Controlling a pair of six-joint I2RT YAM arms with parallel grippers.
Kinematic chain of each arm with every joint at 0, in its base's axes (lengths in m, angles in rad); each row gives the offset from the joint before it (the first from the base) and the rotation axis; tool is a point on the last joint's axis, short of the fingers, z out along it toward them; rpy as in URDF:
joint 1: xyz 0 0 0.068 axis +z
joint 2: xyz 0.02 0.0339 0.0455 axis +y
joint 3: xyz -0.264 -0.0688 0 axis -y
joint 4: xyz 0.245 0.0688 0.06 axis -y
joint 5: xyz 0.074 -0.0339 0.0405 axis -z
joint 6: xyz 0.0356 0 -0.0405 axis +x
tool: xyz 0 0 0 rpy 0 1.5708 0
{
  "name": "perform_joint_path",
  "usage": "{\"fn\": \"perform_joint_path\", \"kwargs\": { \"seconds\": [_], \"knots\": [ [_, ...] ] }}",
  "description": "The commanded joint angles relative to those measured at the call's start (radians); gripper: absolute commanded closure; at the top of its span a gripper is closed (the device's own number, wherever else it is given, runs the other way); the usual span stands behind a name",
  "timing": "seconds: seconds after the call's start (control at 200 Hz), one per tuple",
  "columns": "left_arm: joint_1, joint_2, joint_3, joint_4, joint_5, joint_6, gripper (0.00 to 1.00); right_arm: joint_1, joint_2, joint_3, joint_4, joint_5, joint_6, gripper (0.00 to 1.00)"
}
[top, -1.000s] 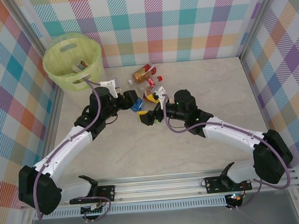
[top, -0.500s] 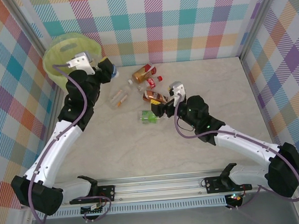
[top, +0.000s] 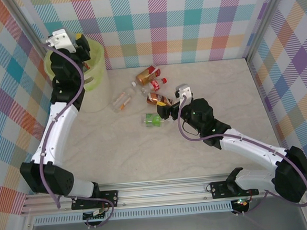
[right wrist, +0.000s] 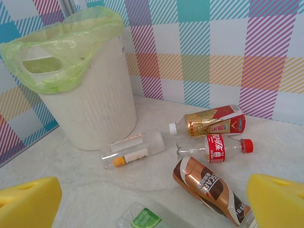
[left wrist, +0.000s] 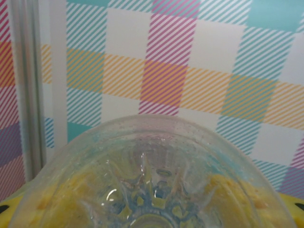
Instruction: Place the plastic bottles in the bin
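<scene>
White arm links point(top: 57, 127), black joints, purple cables point(top: 80, 78); yellow pads point(right wrist: 28, 202) on right end effector point(right wrist: 152, 204).

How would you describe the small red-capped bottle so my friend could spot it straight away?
Start at the bin in the table's far left corner and look right to the bottles lying near the back wall. Between the gold-labelled bottle and the brown-labelled bottle lies the small red-capped bottle: slimmer than both, with a red label and bright red cap.

Six plastic bottles point(right wrist: 216, 121), one bin point(right wrist: 90, 114)
</scene>
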Motion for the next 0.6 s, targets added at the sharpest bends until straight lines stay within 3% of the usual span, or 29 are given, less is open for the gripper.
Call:
{"fn": "perform_joint_path", "kwargs": {
  "seconds": [0.0,0.285,0.395,0.525,0.595],
  "knots": [
    [0.074,0.041,0.057,-0.057,0.018,-0.003,0.41,-0.003,-0.013,0.019,0.014,0.012,-0.024,0.0],
    [0.211,0.095,0.025,-0.098,-0.051,-0.107,0.41,-0.003,-0.028,-0.004,-0.012,0.011,-0.005,0.0],
    [0.256,0.167,0.106,-0.224,-0.073,-0.167,0.27,-0.003,-0.033,-0.001,-0.029,0.012,-0.003,0.0],
    [0.261,0.281,0.334,-0.5,-0.01,-0.153,0.11,-0.003,-0.035,0.011,-0.062,0.018,0.003,0.0],
    [0.262,0.329,0.444,-0.615,-0.022,-0.16,0.07,-0.003,-0.034,0.012,-0.065,0.021,0.007,0.0]
  ]
}}
